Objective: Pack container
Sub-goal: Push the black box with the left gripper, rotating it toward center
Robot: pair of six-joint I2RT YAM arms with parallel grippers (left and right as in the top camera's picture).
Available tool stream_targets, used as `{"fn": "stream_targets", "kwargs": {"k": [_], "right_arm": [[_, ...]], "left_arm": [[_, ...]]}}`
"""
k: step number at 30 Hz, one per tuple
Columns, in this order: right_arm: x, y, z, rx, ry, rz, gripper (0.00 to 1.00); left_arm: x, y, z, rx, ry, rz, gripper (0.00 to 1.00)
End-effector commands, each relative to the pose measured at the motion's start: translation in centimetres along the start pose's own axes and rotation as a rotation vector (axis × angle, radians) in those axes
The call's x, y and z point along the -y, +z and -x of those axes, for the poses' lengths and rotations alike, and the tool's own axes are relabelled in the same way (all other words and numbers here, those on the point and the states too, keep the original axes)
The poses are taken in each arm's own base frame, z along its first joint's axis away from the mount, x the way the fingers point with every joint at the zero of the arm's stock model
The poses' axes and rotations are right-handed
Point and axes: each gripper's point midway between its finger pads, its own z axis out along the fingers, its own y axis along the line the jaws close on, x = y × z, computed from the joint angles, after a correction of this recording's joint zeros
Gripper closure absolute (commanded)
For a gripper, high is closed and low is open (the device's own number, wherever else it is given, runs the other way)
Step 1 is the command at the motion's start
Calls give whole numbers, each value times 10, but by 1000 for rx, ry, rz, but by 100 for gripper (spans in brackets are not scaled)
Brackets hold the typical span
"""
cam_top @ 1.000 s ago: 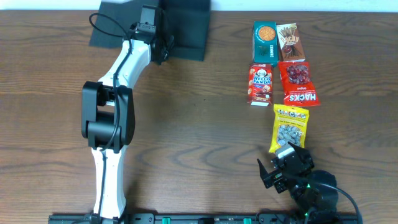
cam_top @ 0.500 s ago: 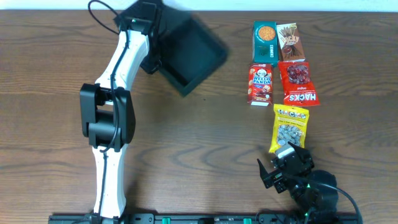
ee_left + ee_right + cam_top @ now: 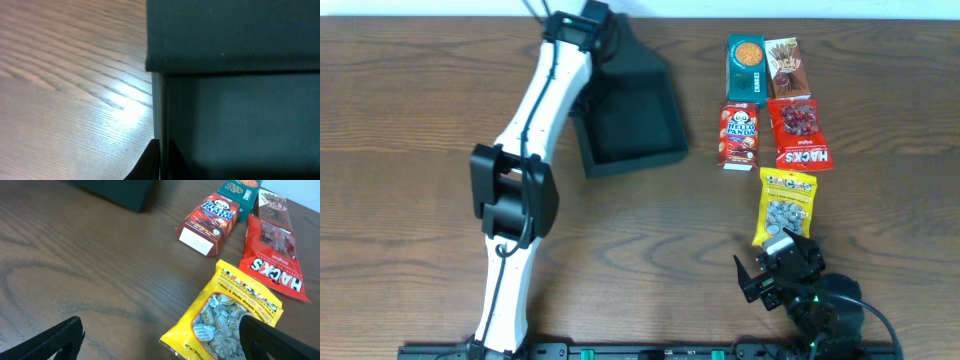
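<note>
The container (image 3: 630, 125) is held open and tilted above the wooden surface (image 3: 410, 110). The left gripper (image 3: 590, 25) has its fingers clamped on the container's side wall by the flap. To its right lie a cookies box (image 3: 745, 68), Pocky box (image 3: 785, 66), Hello Panda box (image 3: 740, 133), Hacks bag (image 3: 800, 135) and yellow pouch (image 3: 785, 205). Just short of the pouch, the right gripper (image 3: 775, 265) has its fingers spread and holds nothing.

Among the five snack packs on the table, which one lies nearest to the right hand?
The yellow bag, alone at the bottom of the group. Its lower edge almost reaches the right hand; the red Hacks bag above it is the next closest.
</note>
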Motion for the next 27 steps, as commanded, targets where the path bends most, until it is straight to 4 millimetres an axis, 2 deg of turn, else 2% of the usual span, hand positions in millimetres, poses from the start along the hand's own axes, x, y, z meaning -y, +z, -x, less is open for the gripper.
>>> {"fn": "stream_targets", "kwargs": {"k": [1,6,10,15,27], "right_arm": [[1,1,-2,-4,-10,-5,1],[1,1,-2,-4,-10,-5,1],[1,1,-2,-4,-10,-5,1],[1,1,-2,-4,-10,-5,1],[1,1,-2,-4,-10,-5,1]], "left_arm": [[8,-10,-3,25,121,14,94],[11,-5,-16,-25,137,12,94],[10,17,-33,-98,143,18,94],[19,45,-52,-160,197,-20,94],[15,51,-52,-155,296,2,94]]}}
